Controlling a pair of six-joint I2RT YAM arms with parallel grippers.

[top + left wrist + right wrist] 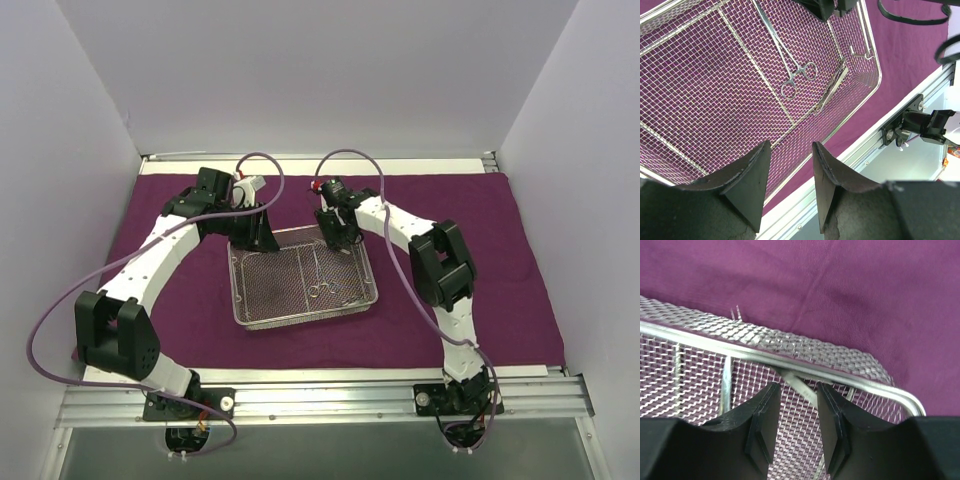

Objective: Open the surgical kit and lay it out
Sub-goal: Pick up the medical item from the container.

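Surrounding the mesh tray: purple cloth, aluminium rail.

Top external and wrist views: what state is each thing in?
purple cloth: spread open and flat.
wire-mesh tray: upright on the cloth, instruments inside.
scissor-like instrument: lying flat in the tray.
left gripper: jaws apart, empty, above the tray.
right gripper: jaws apart at the tray's rim, a thin metal tip between them.

No legible text, label, brand or number anywhere in these views.
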